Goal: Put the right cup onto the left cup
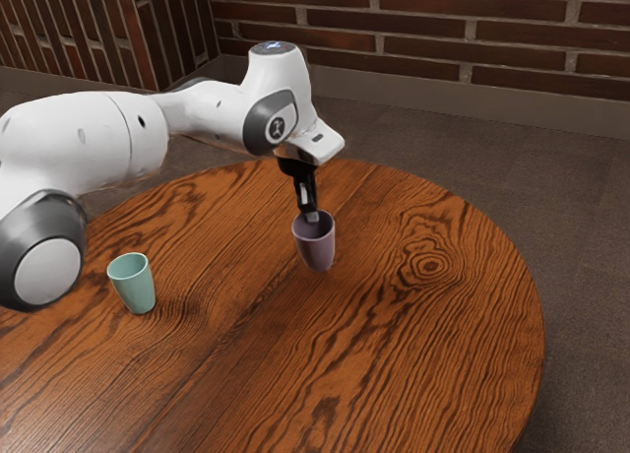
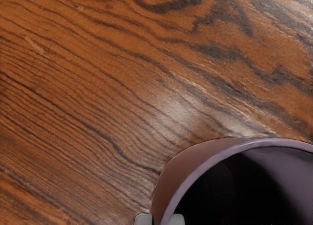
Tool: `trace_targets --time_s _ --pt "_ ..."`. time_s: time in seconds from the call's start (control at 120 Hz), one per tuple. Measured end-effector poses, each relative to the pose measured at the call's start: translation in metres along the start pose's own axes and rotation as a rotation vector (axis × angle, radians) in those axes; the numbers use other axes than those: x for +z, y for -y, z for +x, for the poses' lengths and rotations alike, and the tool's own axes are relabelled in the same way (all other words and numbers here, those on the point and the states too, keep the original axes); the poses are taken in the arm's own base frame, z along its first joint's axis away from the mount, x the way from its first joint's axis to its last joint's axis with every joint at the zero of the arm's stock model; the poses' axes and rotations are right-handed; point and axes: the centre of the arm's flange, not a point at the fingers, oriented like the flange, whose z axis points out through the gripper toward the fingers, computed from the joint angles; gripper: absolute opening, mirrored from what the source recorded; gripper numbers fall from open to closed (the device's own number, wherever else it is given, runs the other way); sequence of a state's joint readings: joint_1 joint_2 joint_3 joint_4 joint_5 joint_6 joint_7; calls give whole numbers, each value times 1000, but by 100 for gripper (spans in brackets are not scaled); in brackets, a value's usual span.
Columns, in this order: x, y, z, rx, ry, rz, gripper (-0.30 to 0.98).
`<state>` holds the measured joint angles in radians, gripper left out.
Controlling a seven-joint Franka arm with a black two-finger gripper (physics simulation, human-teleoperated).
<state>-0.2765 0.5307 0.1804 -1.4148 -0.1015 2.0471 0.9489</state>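
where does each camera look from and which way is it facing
Exterior view: set at the arm's side and above table height, looking down across the round table toward the brick wall; the white arm and black gripper show.
Wrist view: carried on my hand, looking down at the wood and into the purple cup; my two fingertips show at its lower edge, either side of the rim.
Both share the purple cup and the tabletop.
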Motion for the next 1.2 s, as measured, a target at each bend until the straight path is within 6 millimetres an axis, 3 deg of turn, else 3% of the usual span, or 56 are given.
trace_targets --time_s 0.125,0.225,0.533,0.95,1.075,1.2 --pt "-38 -7 -73 -65 55 -2 -10" --pt "-60 -12 -111 -91 113 15 -10" --pt "-82 9 -229 -244 261 37 -10" --pt "-86 10 -299 -373 335 -22 -10" --pt "-79 12 -305 -381 365 -34 -10" --pt "-75 17 -297 -363 391 -30 -10"
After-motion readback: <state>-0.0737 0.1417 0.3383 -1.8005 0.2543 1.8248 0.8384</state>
